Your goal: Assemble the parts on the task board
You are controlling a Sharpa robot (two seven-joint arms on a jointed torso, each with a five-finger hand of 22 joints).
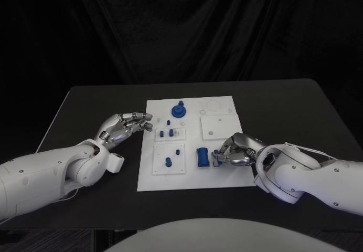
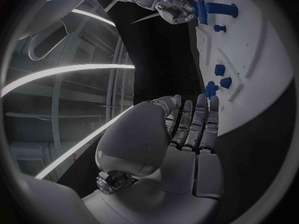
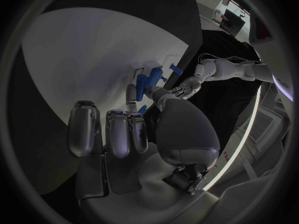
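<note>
Right hand [image 1: 236, 150] pinching blue cylinder part [image 1: 203, 157], lying on task board [image 1: 219, 176] near its front edge. Left hand [image 1: 125, 127] held nothing, fingers loosely apart, just beside board's left edge.

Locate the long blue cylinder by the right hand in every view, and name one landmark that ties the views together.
Head view: the long blue cylinder lies on the task board, at the right hand fingertips.
Left wrist view: it lies on the board, beside the right hand.
Right wrist view: it lies just past the right hand.
Shared landmark: the white task board.
</note>
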